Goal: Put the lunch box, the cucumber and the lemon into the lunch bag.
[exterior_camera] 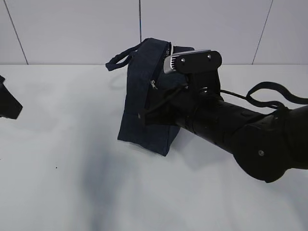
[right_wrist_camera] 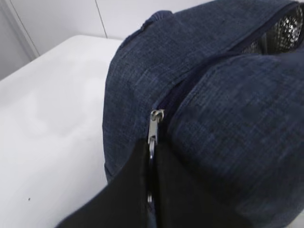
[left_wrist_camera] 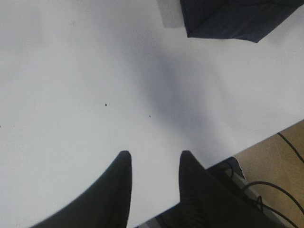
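The dark navy lunch bag (exterior_camera: 142, 108) stands upright near the middle of the white table, and its zipper slider (exterior_camera: 153, 84) sits partway down the side. In the right wrist view my right gripper (right_wrist_camera: 152, 145) is shut on the silver zipper pull (right_wrist_camera: 155, 124) of the lunch bag (right_wrist_camera: 213, 90). Silver foil lining (right_wrist_camera: 290, 27) shows through the gap at the top. My left gripper (left_wrist_camera: 153, 156) hangs open over bare table with nothing between its fingers, and a corner of the lunch bag (left_wrist_camera: 232, 19) lies far ahead of it. The lunch box, the cucumber and the lemon are out of view.
A loop handle (exterior_camera: 120, 58) droops off the bag's back left. Part of the left arm (exterior_camera: 8, 103) shows at the left edge. The table's front edge (left_wrist_camera: 266, 137) drops to a tan floor with cables (left_wrist_camera: 280, 185). A white panelled wall stands behind.
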`<state>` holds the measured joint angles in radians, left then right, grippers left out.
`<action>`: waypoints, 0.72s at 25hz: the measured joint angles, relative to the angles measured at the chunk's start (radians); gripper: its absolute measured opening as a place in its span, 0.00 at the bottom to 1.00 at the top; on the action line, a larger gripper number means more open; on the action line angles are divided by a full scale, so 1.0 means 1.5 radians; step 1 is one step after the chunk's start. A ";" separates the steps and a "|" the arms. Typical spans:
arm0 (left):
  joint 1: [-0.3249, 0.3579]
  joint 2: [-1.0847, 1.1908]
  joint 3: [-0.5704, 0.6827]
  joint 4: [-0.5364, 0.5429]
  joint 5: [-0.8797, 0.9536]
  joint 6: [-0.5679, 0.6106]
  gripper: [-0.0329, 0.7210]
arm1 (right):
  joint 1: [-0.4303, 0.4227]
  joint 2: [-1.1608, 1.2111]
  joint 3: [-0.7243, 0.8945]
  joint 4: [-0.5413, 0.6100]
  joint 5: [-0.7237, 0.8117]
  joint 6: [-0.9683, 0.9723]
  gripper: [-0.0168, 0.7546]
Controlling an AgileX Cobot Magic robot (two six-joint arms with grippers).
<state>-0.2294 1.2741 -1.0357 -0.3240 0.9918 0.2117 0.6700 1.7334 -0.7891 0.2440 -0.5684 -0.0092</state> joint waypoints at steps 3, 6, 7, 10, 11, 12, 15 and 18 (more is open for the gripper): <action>0.000 0.000 0.058 -0.041 -0.093 0.065 0.37 | 0.000 -0.007 0.000 0.000 0.038 -0.001 0.04; 0.000 0.005 0.104 -0.111 -0.171 0.168 0.37 | 0.000 -0.013 -0.001 0.000 0.065 -0.001 0.04; 0.000 0.008 0.115 -0.136 -0.189 0.198 0.37 | 0.000 -0.016 -0.004 0.000 0.076 -0.001 0.04; 0.000 0.036 0.131 -0.202 -0.223 0.285 0.39 | 0.000 -0.027 -0.025 0.001 0.129 -0.001 0.04; 0.000 0.050 0.132 -0.232 -0.231 0.319 0.42 | 0.000 -0.029 -0.034 0.001 0.150 -0.001 0.04; 0.000 0.066 0.133 -0.256 -0.236 0.350 0.44 | 0.000 -0.030 -0.043 0.001 0.171 -0.001 0.04; 0.000 0.110 0.133 -0.329 -0.242 0.448 0.53 | 0.000 -0.030 -0.073 0.001 0.227 -0.001 0.04; 0.000 0.142 0.133 -0.378 -0.253 0.522 0.58 | 0.000 -0.030 -0.101 0.011 0.276 -0.001 0.04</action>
<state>-0.2294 1.4872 -0.8367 -0.8918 0.6122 0.9946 0.6700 1.6882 -0.9409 0.2598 -0.1545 -0.0111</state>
